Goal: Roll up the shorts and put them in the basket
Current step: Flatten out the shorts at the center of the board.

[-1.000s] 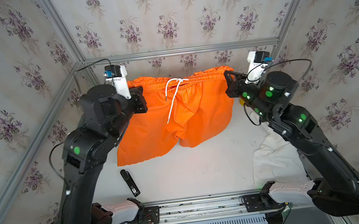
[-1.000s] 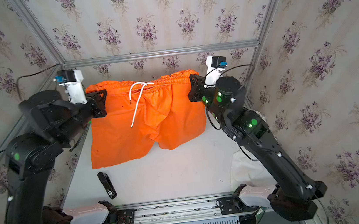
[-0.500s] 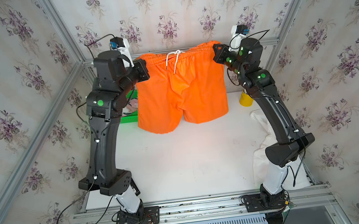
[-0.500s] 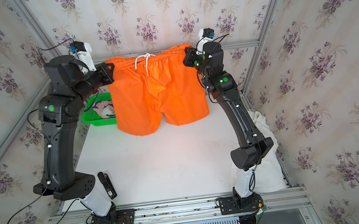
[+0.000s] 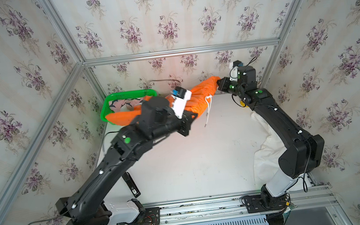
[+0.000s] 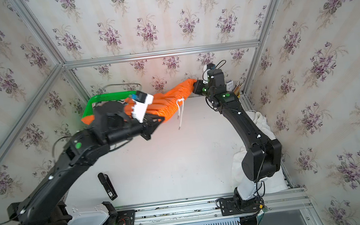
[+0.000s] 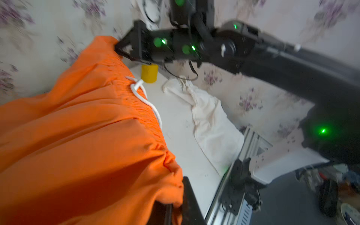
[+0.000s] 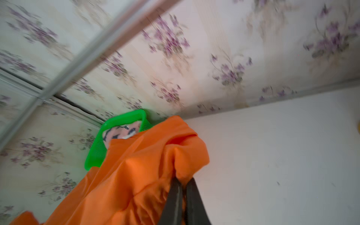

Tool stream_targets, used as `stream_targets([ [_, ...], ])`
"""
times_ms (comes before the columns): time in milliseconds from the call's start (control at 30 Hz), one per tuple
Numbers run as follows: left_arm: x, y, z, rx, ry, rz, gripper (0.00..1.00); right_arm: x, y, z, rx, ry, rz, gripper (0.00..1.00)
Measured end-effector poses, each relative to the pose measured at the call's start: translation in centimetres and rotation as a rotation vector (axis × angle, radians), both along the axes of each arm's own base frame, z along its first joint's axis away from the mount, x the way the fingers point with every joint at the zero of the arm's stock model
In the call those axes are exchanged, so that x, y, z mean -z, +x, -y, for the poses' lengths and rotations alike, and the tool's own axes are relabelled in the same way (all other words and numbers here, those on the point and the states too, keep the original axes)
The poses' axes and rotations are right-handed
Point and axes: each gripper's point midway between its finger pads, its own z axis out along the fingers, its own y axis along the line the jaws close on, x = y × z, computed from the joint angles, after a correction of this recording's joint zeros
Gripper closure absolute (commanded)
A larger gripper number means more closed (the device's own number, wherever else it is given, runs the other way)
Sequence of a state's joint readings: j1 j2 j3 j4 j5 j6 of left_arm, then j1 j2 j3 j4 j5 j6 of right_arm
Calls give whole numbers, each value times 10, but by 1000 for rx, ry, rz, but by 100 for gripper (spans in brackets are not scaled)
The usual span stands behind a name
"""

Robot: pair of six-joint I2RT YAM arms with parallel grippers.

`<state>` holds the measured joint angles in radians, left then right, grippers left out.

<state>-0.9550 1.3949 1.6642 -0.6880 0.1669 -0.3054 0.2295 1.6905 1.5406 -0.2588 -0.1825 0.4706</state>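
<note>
Clamped shut, the left gripper [image 5: 190, 117] pinches one end of the waistband of the orange shorts [image 5: 200, 97]. The wrist view shows cloth bunched between its dark fingers [image 7: 188, 194]. At the other end of the waistband the right gripper [image 5: 219, 83] is likewise closed on the fabric, and its two fingers [image 8: 174, 196] squeeze a fold of orange.

The gathered waistband runs taut between the two grippers, off the table [image 5: 190, 157]. A white drawstring [image 5: 208, 105] dangles from it, roughly midway between them. The legs of the orange shorts trail away behind the left gripper and swing through the air above a green basket [image 5: 127, 93]. Pink shorts [image 5: 121, 104] lie inside that basket, on the far side of the left gripper from the right one. The left arm looks blurred in both top views.

The right gripper sits close to the back wall [image 5: 181, 67]. A yellow cylinder [image 7: 149, 73] stands on the table just below and behind it. White shorts [image 5: 266, 140] lie crumpled along the table's edge under the right arm, well apart from both grippers. A black device [image 5: 132, 184] lies flat on the table beneath the left arm, nearer that arm's base than its gripper.
</note>
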Motion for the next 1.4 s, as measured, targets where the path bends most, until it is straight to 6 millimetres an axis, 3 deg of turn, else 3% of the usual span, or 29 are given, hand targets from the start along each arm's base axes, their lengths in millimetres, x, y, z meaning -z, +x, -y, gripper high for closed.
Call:
stream_targets([
  [100,86,-20,54,102,143,-137,66,79,5,13,20,-46,-157,100],
  [167,136,-32,75,151,219,-238,59,121,14,24,51,-89,-229,99],
  [200,159,-40,84,180,250,-299,54,139,18,30,65,-109,-266,91],
  [233,175,-41,89,188,274,-328,50,152,22,34,74,-126,-289,77],
  [300,188,-41,94,187,288,-368,45,160,29,43,106,-169,-305,63],
  [433,171,-34,89,160,256,-340,40,130,40,51,140,-225,-243,60],
  [533,163,-16,66,73,255,-332,39,109,34,57,149,-253,-219,59],
  [633,179,3,23,-85,310,-375,38,109,16,57,115,-264,-236,60],
  [767,216,9,-56,-321,403,-491,38,146,-26,46,8,-246,-357,60],
  [867,247,4,-116,-482,453,-590,38,169,-56,38,-61,-216,-430,59],
  [933,266,-4,-145,-560,472,-652,38,187,-70,31,-107,-184,-467,60],
  [1067,307,-16,-168,-607,494,-783,40,232,-106,15,-150,-50,-574,63],
  [1167,330,-13,-168,-617,498,-849,41,262,-136,18,-119,-7,-663,67],
  [1267,333,-7,-165,-615,478,-855,41,265,-151,35,-34,13,-651,62],
  [1400,318,10,-170,-634,426,-827,40,263,-188,69,121,-22,-664,58],
])
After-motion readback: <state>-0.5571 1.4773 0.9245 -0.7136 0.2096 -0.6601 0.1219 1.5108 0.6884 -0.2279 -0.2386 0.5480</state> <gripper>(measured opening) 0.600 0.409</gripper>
